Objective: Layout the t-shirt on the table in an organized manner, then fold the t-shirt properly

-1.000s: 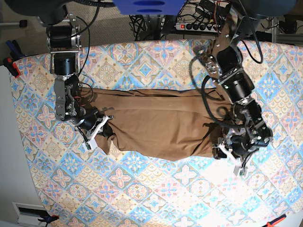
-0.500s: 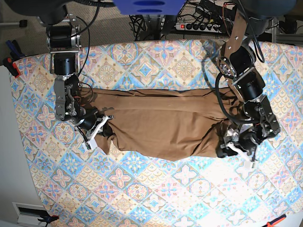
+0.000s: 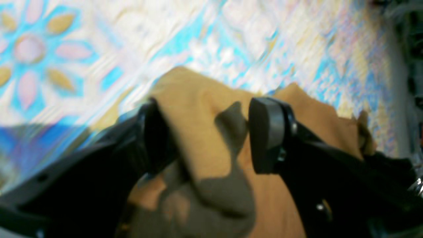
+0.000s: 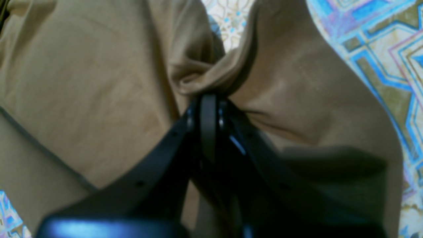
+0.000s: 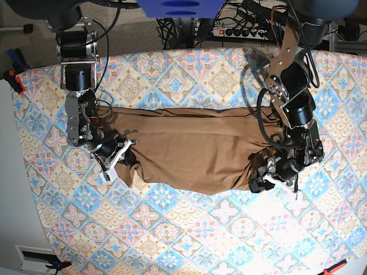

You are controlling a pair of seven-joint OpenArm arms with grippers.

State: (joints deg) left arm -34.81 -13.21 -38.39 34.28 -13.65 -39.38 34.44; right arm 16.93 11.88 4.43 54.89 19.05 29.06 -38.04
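Tan-brown fabric: one t-shirt [image 5: 195, 154], the only garment, lying as a long band across the middle of the worktop [image 5: 172, 229]; its far edge is fairly straight, its near edge sags in a curve.

Worktop: one, covered by a cloth of pastel blue, pink and cream diamond tiles.

Arms: two.

Right gripper [image 4: 209, 99]: one, at the shirt's end on the base view's left. Jaws pressed together, pinching a gathered fold of the shirt; cloth fans out to either side of the pinch in the right wrist view.

Left gripper [image 3: 211, 132]: one, at the opposite end of the shirt. Jaws stand wide apart, with a hump of shirt fabric lying between the two fingers [image 3: 267, 132]; the pads do not clamp it. This view is blurred.

Change against the earlier base pictures: the left arm has swung in towards the shirt's corner, its gripper now lying closer to the fabric edge. The right gripper and its end of the shirt sit unchanged.
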